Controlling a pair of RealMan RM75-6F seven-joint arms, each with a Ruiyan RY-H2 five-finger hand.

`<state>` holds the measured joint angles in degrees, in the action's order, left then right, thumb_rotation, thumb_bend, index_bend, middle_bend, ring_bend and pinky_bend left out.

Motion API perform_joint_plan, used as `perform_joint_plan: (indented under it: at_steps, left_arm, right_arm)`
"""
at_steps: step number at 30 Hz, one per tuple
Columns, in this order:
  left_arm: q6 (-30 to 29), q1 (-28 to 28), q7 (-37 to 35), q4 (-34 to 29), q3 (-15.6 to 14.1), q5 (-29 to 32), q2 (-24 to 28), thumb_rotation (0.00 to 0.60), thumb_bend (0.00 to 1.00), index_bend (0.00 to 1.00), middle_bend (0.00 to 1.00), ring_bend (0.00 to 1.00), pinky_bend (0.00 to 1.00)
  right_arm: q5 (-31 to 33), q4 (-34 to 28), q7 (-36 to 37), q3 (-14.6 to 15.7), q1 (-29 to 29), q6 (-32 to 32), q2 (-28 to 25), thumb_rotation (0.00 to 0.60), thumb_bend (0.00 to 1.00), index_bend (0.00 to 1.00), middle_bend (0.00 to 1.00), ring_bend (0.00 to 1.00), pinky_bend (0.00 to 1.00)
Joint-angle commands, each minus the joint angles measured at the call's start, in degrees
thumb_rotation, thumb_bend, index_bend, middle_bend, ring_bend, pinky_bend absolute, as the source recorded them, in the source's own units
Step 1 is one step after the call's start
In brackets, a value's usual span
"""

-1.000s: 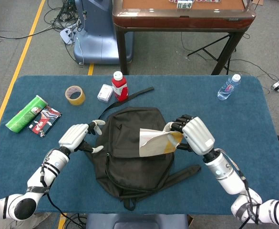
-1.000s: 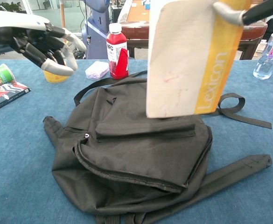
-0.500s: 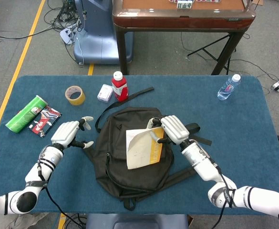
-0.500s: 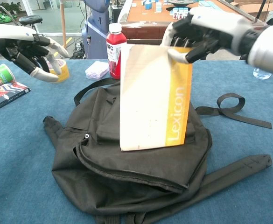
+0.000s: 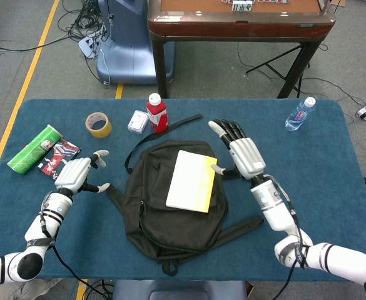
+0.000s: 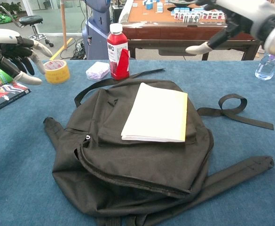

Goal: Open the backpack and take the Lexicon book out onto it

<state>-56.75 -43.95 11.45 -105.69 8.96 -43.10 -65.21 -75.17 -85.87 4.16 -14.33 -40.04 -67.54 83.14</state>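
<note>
Your book (image 5: 192,181) lies flat on the backpack (image 5: 164,215) at bench centre, so the placing looks done. Right hand (image 5: 240,152), at its 2 o'clock, is spread and empty (left hand (image 5: 75,175) too); just pull both clear.

the book (image 5: 192,181) lies flat on the backpack (image 5: 170,215); bottle (image 5: 157,112) and what seems a tape roll (image 5: 99,124) behind.
</note>
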Motion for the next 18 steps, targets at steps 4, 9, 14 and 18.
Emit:
perform_joint_plan:
  at_steps: [4,9,14,18]
  left_arm:
    - [-4.95,4.18,-1.86,1.15,-1.32,-5.57,-0.24,0.600,0.25,0.20,0.33,0.32,0.25]
    - [-11.22,8.14,-3.59,2.26,-1.87,-11.82,-1.03,0.600,0.25,0.21,0.33,0.32,0.25]
    - [-17.39,12.65,-2.93,4.26,-4.17,-17.60,-2.11,0.600,0.25,0.22,0.33,0.32,0.25]
    - [-21.49,16.53,-3.78,5.43,-5.64,-20.97,-2.44,0.600,0.25,0.22,0.33,0.32,0.25]
  right_arm:
    - [-2.30,-8.37,-3.30,6.01,8.90,-5.00,-10.75,0.600,0.35,0.31,0.30,0.18,0.11]
    - [-3.98,-12.87,-0.29,10.04,13.88,-5.47,-19.70,0.600,0.36,0.38,0.35,0.23,0.22]
    - [-6.58,-13.20,3.32,13.40,19.19,-8.59,-25.13,0.600,0.36,0.40,0.37,0.26,0.25]
    - [-8.78,-11.09,6.58,15.22,23.52,-12.65,-25.67,0.600,0.36,0.42,0.38,0.28,0.28]
